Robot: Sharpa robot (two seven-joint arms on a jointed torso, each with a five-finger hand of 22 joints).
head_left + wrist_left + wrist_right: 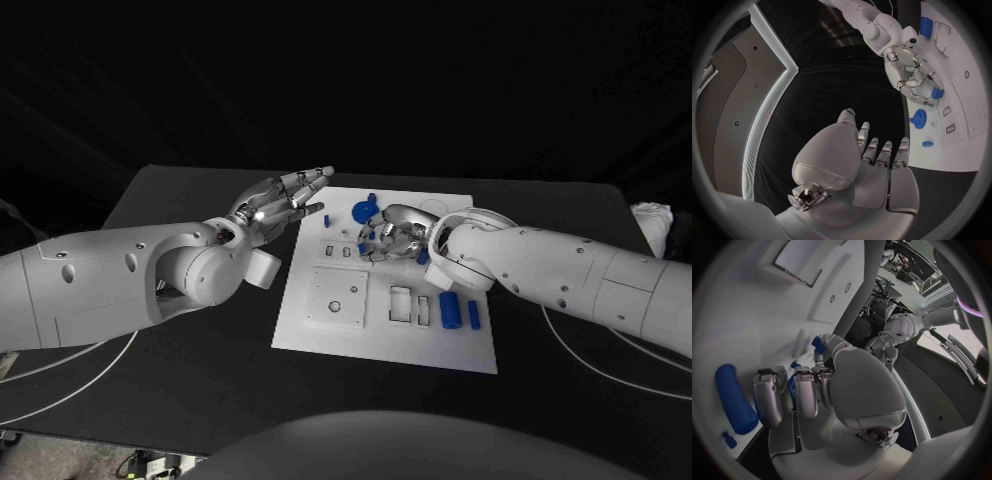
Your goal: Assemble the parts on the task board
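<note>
On the black tabletop (pixel 173 200) in front of me lay the white task board (pixel 378 345), its long axis running away from me and turned slightly, so its far end sat a little to the right. I could read no brand, label or writing anywhere on it or on the parts.

My left hand (pixel 283 203) hovered above the tabletop just beside the board's far left corner, its fingers (pixel 879 152) stretched out side by side, holding nothing. From my left wrist I saw that palm flat and bare, its fingertips pointing toward the board.

My right hand (pixel 392 232) was over the middle of the board's far half, fingers curled downward. A small blue piece (pixel 937 93) showed at its fingertips; from my right wrist a bit of blue (pixel 818 344) also sat at the thumb tip. I could not tell whether I was truly pinching it or only touching it.

A blue gear (pixel 918 118) stood near the board's far edge, just beyond my right hand, and a small blue peg (pixel 327 220) stood upright to the left of that hand. Nearer to me, two blue bars (pixel 450 306) lay side by side on the board's right side, their long axes parallel to the board's length. Left of them were rectangular slots (pixel 400 303) and a raised square block (pixel 339 298) with a round hole.
</note>
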